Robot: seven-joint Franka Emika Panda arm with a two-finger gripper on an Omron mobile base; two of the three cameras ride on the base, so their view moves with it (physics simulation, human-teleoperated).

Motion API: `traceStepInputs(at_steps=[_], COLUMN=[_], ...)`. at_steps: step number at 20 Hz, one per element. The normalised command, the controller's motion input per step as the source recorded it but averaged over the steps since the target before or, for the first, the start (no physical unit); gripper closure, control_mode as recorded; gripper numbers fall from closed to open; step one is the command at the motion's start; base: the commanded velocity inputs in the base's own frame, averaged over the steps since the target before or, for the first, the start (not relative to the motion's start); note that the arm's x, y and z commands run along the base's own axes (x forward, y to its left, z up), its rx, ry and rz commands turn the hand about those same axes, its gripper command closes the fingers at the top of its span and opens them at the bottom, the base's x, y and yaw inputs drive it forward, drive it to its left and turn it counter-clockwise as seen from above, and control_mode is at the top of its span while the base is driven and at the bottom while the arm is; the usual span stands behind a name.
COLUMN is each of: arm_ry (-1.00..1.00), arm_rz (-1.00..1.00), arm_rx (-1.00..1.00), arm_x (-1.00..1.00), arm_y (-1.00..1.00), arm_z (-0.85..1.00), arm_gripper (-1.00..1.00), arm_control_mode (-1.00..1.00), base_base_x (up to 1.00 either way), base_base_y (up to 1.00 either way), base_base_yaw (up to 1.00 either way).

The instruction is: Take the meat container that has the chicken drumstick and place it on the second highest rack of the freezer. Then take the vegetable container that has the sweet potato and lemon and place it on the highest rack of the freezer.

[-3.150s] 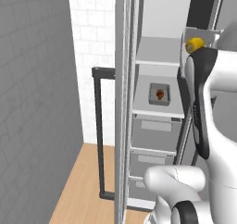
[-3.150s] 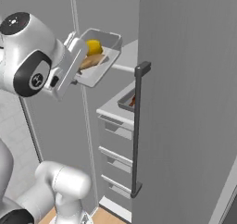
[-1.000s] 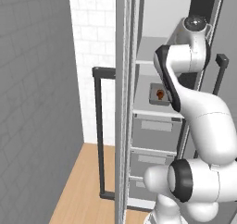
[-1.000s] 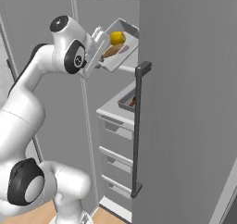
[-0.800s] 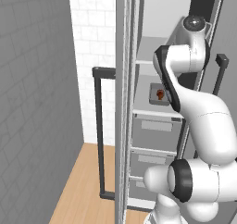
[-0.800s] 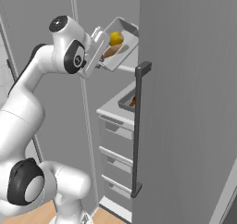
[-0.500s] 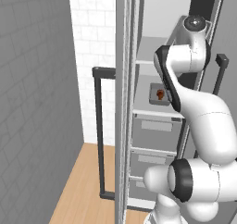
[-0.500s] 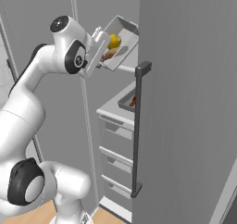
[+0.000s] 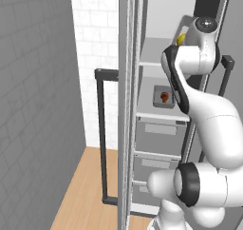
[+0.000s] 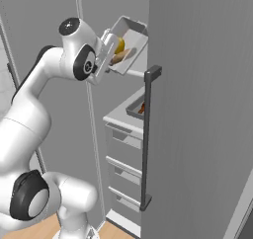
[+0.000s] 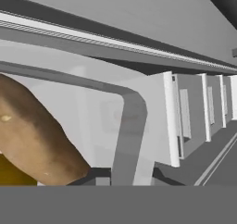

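Note:
The vegetable container (image 10: 132,34) hangs tilted in the air at the top of the open freezer (image 10: 197,109), with my gripper (image 10: 108,50) shut on its near rim. The lemon (image 10: 119,45) and sweet potato (image 10: 124,57) lie against its lower side. In the hand view the sweet potato (image 11: 37,135) and a sliver of lemon (image 11: 14,176) sit close behind the container's rim (image 11: 129,126). In the left base view the arm hides most of the container beside the lemon (image 9: 181,38), above the highest rack (image 9: 151,57). On the shelf below rests the meat container (image 9: 163,97) with the chicken drumstick (image 9: 164,96).
The freezer door with its long dark bar handle (image 10: 146,139) stands open on the right. A second door's handle (image 9: 101,134) stands at the left. Pale drawers (image 9: 159,129) stack under the shelves. A grey wall (image 9: 33,105) closes the left side.
The arm has lifted the vegetable container higher and moved it a little deeper toward the freezer's top space. The meat container has not moved.

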Motion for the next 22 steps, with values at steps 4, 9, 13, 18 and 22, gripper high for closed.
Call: traceStepInputs(at_steps=[4, 9, 13, 18, 22], arm_ry=[0.09, 0.13, 0.07, 0.0, 0.0], arm_rz=[0.03, 0.0, 0.0, 0.0, 0.0], arm_rx=[0.0, 0.0, 0.0, -0.01, -0.03], arm_x=[0.03, 0.25, 0.41, 0.18, 0.15], arm_y=[0.0, -0.02, -0.17, -0.34, -0.25], arm_z=[0.0, 0.0, 0.0, 0.0, 0.0], arm_gripper=[1.0, 1.0, 1.0, 1.0, 1.0], arm_control_mode=[-1.0, -1.0, -1.0, -1.0, -1.0], base_base_x=[0.0, 0.0, 0.0, 0.0, 0.0], base_base_y=[0.0, 0.0, 0.0, 0.0, 0.0], base_base_yaw=[0.0, 0.0, 0.0, 0.0, 0.0])
